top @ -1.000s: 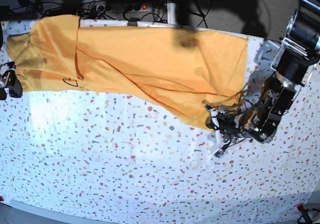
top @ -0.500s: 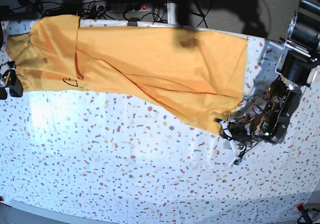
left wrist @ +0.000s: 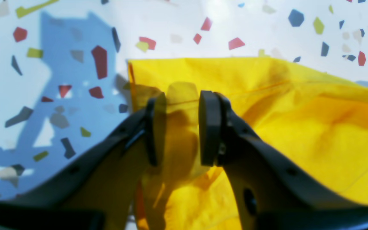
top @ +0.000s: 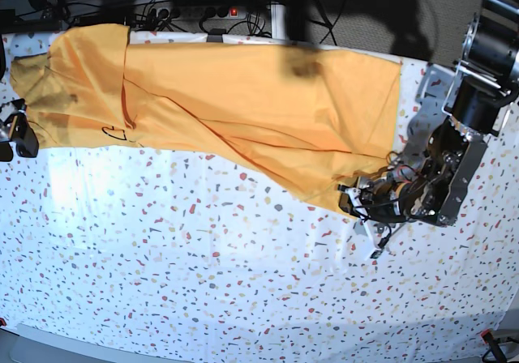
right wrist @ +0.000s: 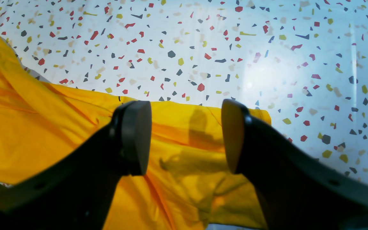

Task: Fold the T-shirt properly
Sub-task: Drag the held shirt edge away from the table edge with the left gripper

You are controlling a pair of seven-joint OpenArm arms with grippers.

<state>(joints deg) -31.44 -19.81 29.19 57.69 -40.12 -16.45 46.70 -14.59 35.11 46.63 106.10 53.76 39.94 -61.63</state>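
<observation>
T-shirt (top: 243,112): orange-yellow, spread rumpled across the tabletop's (top: 203,282) far side. Left end effector (left wrist: 182,127) at its near hem corner, parted pads astride the edge, apparently readying a pinch. Right end effector (right wrist: 184,137) open above the sleeve end, holding nothing.

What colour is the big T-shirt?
The T-shirt is orange-yellow, plain apart from thin black marks; the base view shows it best.

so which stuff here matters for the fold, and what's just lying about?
In play:
- large orange-yellow cloth T-shirt, part folded
- left gripper, open over a shirt corner
- right gripper, open above the shirt's edge

Lying about:
- white speckled terrazzo-pattern table cover
- black cables and power strip behind the table
</observation>
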